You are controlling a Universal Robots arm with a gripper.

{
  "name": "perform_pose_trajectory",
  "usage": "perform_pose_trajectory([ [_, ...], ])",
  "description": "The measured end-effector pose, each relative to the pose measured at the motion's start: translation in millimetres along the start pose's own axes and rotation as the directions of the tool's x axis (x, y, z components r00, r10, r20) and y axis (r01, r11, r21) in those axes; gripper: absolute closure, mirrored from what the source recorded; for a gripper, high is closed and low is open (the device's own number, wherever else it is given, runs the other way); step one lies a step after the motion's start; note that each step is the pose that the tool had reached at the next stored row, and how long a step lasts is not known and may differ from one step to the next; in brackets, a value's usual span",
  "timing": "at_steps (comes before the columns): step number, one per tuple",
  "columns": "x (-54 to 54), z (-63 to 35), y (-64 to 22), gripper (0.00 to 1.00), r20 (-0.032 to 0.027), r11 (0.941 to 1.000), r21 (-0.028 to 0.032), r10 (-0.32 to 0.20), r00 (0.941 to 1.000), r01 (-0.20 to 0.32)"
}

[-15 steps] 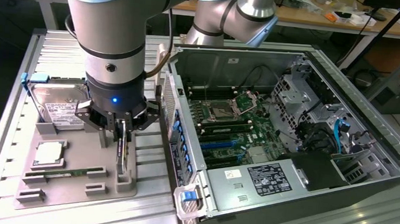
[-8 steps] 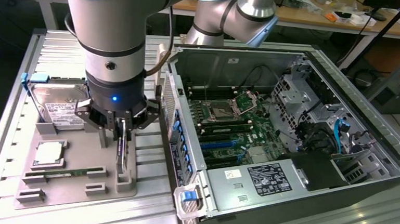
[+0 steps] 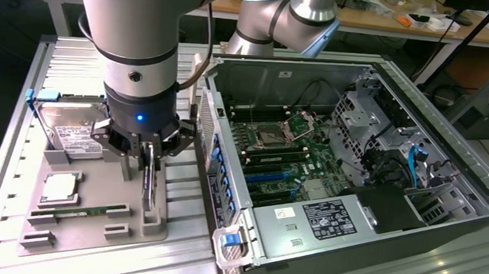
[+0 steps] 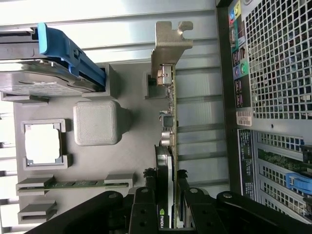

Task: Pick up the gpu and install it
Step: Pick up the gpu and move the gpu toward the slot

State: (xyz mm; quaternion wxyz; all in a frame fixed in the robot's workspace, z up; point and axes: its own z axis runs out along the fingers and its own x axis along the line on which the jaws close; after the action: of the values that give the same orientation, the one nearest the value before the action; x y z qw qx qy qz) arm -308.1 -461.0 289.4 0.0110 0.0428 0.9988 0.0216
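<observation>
The gpu (image 3: 148, 193) is a thin card held on edge above its slot in the grey holder tray (image 3: 94, 236), on the side nearest the computer case. My gripper (image 3: 148, 163) hangs straight over it, fingers down on either side of the card. In the wrist view the gpu (image 4: 168, 112) runs away from my gripper (image 4: 165, 207), ending in a silvery metal bracket. The black fingers (image 4: 145, 197) press against both faces of the card. The card's lower edge is clear of the tray.
The tray carries a silver hard drive (image 3: 71, 126), a processor (image 3: 60, 188) and a green memory stick (image 3: 78, 213). The open computer case (image 3: 445, 187) lies on the exterior view's right, its motherboard (image 3: 281, 158) exposed. The case's perforated rear wall (image 4: 278, 73) is close beside the card.
</observation>
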Motion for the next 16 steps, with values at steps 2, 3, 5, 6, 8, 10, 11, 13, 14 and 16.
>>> perform_pose_trajectory([
  [2, 0.0, -0.9, 0.0, 0.73, -0.0001, 1.0, 0.0001, 0.0, 1.0, 0.0],
  [3, 0.0, -1.3, 0.1, 0.73, -0.0001, 1.0, 0.0001, 0.0, 1.0, 0.0],
  [5, 0.0, -1.9, 0.1, 0.73, 0.0001, 1.0, 0.0, 0.0, 1.0, 0.0],
  [6, 0.0, -2.3, 0.1, 0.73, 0.0, 1.0, 0.0, 0.0, 1.0, 0.0],
  [8, 0.0, -3.0, 0.1, 0.73, 0.0, 1.0, 0.0001, 0.0, 1.0, 0.0],
  [10, -0.1, -3.7, 0.2, 0.73, -0.0001, 1.0, 0.0001, 0.0, 1.0, 0.0],
  [11, -0.1, -4.1, 0.2, 0.73, -0.0001, 1.0, 0.0001, 0.0, 1.0, 0.0],
  [13, -0.1, -4.6, 0.2, 0.73, 0.0, 1.0, 0.0001, 0.0, 1.0, 0.0],
  [14, -0.1, -4.9, 0.2, 0.73, -0.0001, 1.0, 0.0001, 0.0, 1.0, 0.0],
  [16, -0.1, -5.4, 0.2, 0.73, 0.0, 1.0, 0.0001, 0.0, 1.0, 0.0],
])
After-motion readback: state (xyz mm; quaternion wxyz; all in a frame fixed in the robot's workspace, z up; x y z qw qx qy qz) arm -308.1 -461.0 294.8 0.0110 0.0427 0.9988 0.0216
